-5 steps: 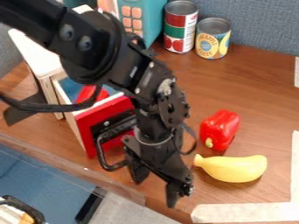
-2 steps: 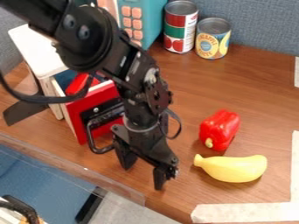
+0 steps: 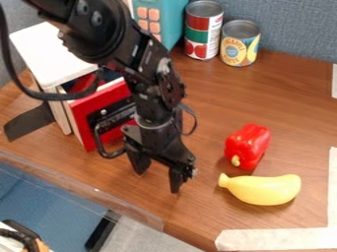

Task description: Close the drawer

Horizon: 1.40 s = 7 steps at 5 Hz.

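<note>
The black two-finger gripper [image 3: 158, 179] is hanging down over the brown wood-grain tabletop [image 3: 217, 98], its two fingers standing apart and pointing downward, with the wood showing between them. Right beside it, on the picture's left, the wooden drawer with a red front panel [image 3: 83, 111] is sitting partly open, the front facing the gripper; whether the two are touching, I cannot tell. A red object [image 3: 82, 84] is lying inside the drawer, behind that front. The drawer is sticking out from under the white top of a small cabinet [image 3: 51, 53], and a dark flat piece [image 3: 29, 121] is jutting out beside the cabinet. On the gripper's other side, a glossy red toy bell pepper [image 3: 248, 146] is resting near a yellow toy banana [image 3: 263, 190]. Farther back, a can with a red, green and white label [image 3: 203, 30] is standing beside a can with a yellow fruit label [image 3: 240, 44], close to a teal box with orange-pink buttons [image 3: 170, 22]. Pale tape [image 3: 280, 239] is marking the near right corner.
</note>
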Available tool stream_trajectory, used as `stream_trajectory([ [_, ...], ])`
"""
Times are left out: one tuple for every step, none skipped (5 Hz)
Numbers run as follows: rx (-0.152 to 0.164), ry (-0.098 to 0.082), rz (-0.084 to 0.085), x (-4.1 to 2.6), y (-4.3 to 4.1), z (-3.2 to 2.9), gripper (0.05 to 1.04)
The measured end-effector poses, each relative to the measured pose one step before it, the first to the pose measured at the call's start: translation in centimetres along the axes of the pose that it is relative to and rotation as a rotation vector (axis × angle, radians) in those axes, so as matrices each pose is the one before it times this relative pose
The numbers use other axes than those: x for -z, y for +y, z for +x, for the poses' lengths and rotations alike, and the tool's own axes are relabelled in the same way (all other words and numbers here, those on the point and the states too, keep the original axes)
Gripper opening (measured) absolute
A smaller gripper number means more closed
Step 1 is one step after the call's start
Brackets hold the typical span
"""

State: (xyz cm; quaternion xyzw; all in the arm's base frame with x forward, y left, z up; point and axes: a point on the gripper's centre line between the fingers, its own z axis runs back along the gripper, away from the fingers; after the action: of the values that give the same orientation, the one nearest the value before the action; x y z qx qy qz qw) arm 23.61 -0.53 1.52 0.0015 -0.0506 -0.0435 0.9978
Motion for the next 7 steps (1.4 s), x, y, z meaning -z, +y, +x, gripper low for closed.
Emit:
stream_trajectory([
  [-0.0088, 0.0047, 0.0249, 0.356, 0.872, 0.369, 0.998],
  [0.0209, 0.0026, 0.0356, 0.079, 0.609, 0.115, 0.999],
  [-0.0183, 0.0026, 0.0222, -0.093, 1.515, 0.416, 0.999],
  [-0.0354, -0.0131, 0.0132, -0.268, 1.559, 0.703, 0.999],
  [-0.0161, 0.0144, 0.0034, -0.003, 0.579, 0.028, 0.997],
  [-0.0117, 0.0039, -0.0197, -0.061, -0.267, -0.042, 0.997],
  [0.0291, -0.0011, -0.0393, -1.099, -2.133, -0.747, 0.999],
])
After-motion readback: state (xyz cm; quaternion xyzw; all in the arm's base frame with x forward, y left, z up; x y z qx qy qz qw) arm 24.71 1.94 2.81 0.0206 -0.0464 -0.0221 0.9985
